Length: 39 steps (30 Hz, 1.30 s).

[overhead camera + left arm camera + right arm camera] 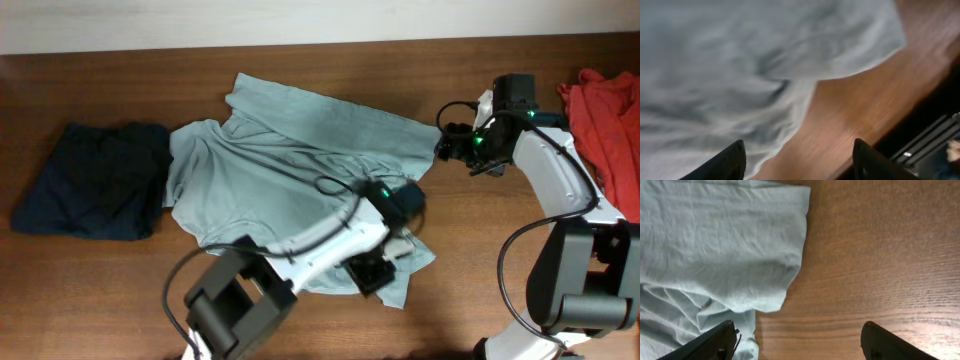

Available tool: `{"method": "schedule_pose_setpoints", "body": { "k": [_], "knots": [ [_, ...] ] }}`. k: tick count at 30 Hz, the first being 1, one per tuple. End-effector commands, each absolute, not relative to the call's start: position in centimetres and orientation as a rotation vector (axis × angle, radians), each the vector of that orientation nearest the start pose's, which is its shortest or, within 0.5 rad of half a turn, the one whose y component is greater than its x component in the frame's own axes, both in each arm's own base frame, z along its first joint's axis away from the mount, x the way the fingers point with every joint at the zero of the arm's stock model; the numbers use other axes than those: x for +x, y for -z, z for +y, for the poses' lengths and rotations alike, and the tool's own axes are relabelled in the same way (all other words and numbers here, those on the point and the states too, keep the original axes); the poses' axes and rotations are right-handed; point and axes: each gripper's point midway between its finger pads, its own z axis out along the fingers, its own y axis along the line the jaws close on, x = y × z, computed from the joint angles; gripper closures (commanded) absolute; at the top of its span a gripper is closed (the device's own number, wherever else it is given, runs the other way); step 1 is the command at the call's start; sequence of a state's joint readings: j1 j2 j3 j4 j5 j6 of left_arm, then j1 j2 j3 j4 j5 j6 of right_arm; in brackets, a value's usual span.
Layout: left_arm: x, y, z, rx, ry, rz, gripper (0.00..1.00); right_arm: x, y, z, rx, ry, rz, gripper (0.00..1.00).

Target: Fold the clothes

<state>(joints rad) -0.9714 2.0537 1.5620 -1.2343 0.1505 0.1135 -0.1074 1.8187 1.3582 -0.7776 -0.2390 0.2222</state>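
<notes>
From above, the pale grey-blue shirt (290, 170) lies bunched up in the middle of the table (480, 290). A dark blue piece of clothing (95, 180) sits by its left side, touching it or almost. A red one (605, 110) lies far off at the right edge. The left gripper (378, 268) hangs over the shirt's near corner. The right gripper (450, 145) is just beside the shirt's right edge. The shirt is full of lumps, so I think a fold made now would come out crooked.

From the left wrist, the picture is blurry. The left gripper (797, 162) has its two fingers spread apart with nothing between them. The shirt's (740, 60) edge runs right under the gap, with bare table (860, 110) beside it. If it shuts here, it may catch only a thin bit of cloth, and that could slip out when it lifts.

From the right wrist, the right gripper (800, 347) is spread wide too and holds nothing. The shirt's (720, 245) corner sits off to the left, and most of the gap is over bare table (880, 255). If it goes down here, it may pinch only wood or miss the corner. Then one side would lift and the other would stay, and the shirt would twist.
</notes>
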Motion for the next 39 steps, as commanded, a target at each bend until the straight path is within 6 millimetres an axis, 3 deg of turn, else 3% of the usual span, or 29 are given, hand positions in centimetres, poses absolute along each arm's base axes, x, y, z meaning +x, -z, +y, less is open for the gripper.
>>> {"method": "schedule_pose_setpoints", "body": {
  "k": [1, 5, 9, 15, 17, 20, 21, 23, 25, 28, 30, 32, 33, 35, 39],
  "knots": [
    [16.9, -2.9, -29.8, 1.816, 0.027, 2.785, 0.3, 41.7, -8.9, -0.5, 0.442, -0.414, 2.746, 0.16],
    [16.9, -2.2, -29.5, 1.856, 0.009, 2.755, 0.26, 42.6, -9.7, 0.0, 0.431, -0.53, 2.693, 0.12],
    [18.7, -1.5, -28.3, 1.912, -0.171, 2.639, 0.23, 43.8, -11.1, 0.5, 0.362, -0.666, 2.607, 0.11],
    [18.7, 0.5, -28.0, 1.972, -0.164, 2.567, 0.25, 44.0, -11.5, 0.0, 0.37, -0.709, 2.578, 0.1],
    [18.3, 1.0, -27.4, 2.003, -0.175, 2.568, 0.46, 44.1, -11.5, 0.0, 0.37, -0.707, 2.576, 0.1],
    [18.2, 1.1, -27.2, 1.984, -0.18, 2.593, 0.94, 44.1, -11.5, 0.0, 0.369, -0.707, 2.578, 0.1],
    [18.1, 1.1, -27.1, 1.958, -0.182, 2.613, 0.99, 44.1, -11.5, 0.0, 0.369, -0.707, 2.578, 0.11],
    [17.8, 1.0, -26.6, 1.895, -0.206, 2.685, 1.0, 44.0, -11.4, 0.1, 0.371, -0.708, 2.583, 0.11],
    [17.0, 0.8, -25.8, 1.874, -0.218, 2.751, 0.99, 43.7, -11.1, 0.1, 0.38, -0.713, 2.598, 0.22],
    [15.4, 0.1, -24.2, 1.872, -0.248, 2.866, 1.0, 42.9, -9.5, 0.2, 0.412, -0.678, 2.664, 0.32],
    [13.6, -0.4, -23.7, 1.884, -0.194, 2.966, 1.0, 42.7, -6.9, 0.3, 0.425, -0.621, 2.735, 0.37],
    [13.0, -0.8, -23.0, 1.813, -0.239, 3.045, 1.0, 43.2, -4.6, 0.7, 0.424, -0.632, 2.764, 0.36],
    [12.8, -1.0, -22.8, 1.8, -0.246, 3.067, 1.0, 43.5, -4.0, 0.8, 0.42, -0.635, 2.759, 0.27],
    [11.8, -1.5, -22.2, 1.793, -0.242, 3.138, 0.99, 44.2, -3.1, 0.8, 0.415, -0.639, 2.747, 0.21],
    [11.3, -1.9, -21.7, 1.67, -0.293, 3.228, 1.0, 46.0, -1.9, 1.9, 0.437, -0.67, 2.701, 0.21]
  ]
}}
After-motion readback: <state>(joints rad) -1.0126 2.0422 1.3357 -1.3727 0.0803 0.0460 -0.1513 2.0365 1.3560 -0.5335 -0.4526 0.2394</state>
